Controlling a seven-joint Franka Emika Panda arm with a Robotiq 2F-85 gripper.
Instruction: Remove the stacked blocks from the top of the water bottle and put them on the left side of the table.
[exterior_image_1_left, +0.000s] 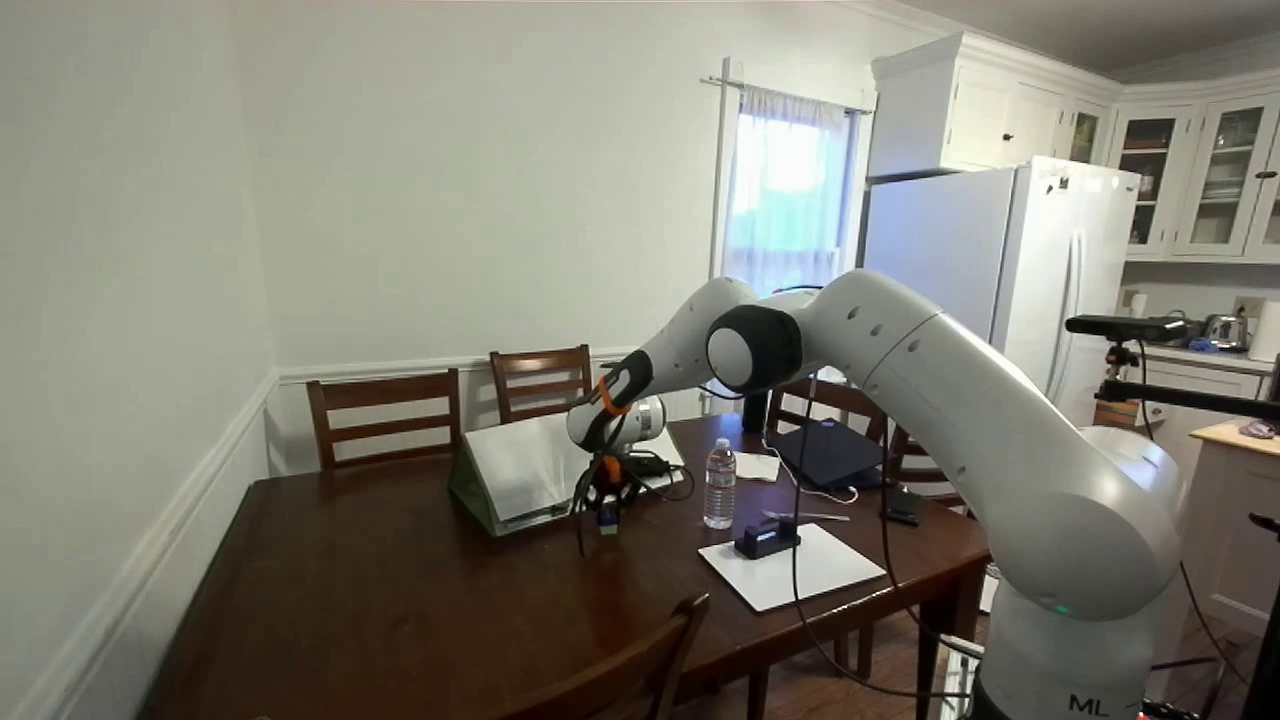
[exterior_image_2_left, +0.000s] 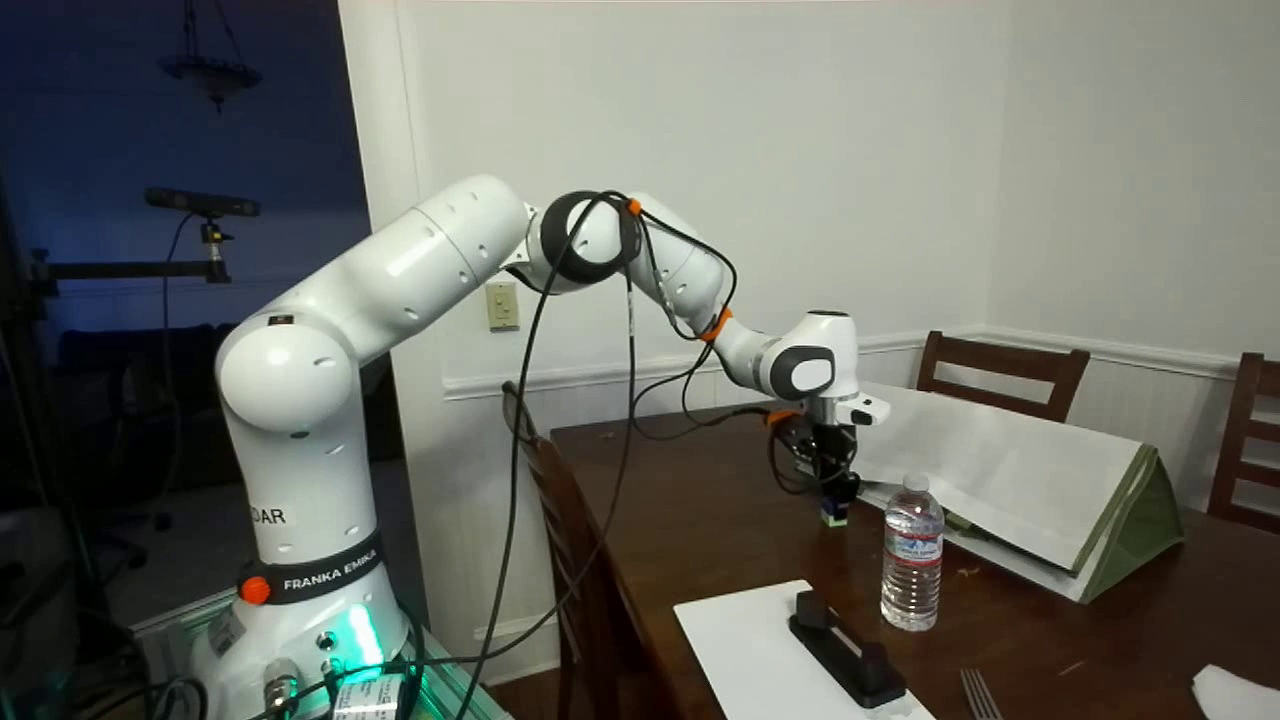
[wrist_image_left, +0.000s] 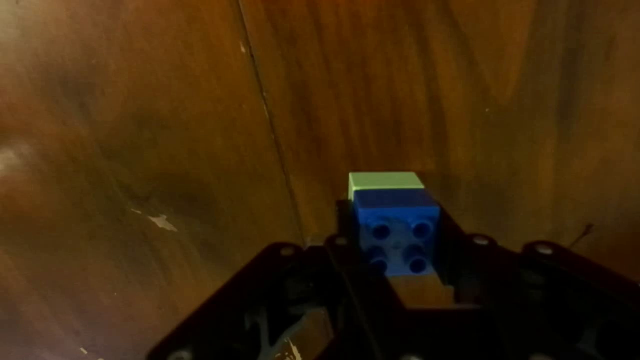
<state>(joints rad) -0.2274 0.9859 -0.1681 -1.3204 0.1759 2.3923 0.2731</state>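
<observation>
The stacked blocks, a blue block on a light green one, show in the wrist view (wrist_image_left: 397, 235) and small in both exterior views (exterior_image_1_left: 608, 520) (exterior_image_2_left: 834, 514). My gripper (exterior_image_1_left: 607, 500) is opening around them, one finger on each side of the blue block. It points down over the dark brown table (exterior_image_1_left: 400, 590). I cannot tell whether the green block touches the table. The water bottle (exterior_image_1_left: 720, 485) stands upright, apart from the gripper, with nothing on its cap; it also shows in an exterior view (exterior_image_2_left: 912, 560).
A white and green tent-shaped binder (exterior_image_2_left: 1010, 490) stands close beside the gripper. A white sheet (exterior_image_1_left: 825, 570) bears a dark object (exterior_image_1_left: 766, 539). A fork (exterior_image_2_left: 980, 695), a laptop (exterior_image_1_left: 828, 452) and a napkin (exterior_image_1_left: 757, 466) lie on the table. Cables hang from the arm. Chairs (exterior_image_1_left: 385, 415) surround the table.
</observation>
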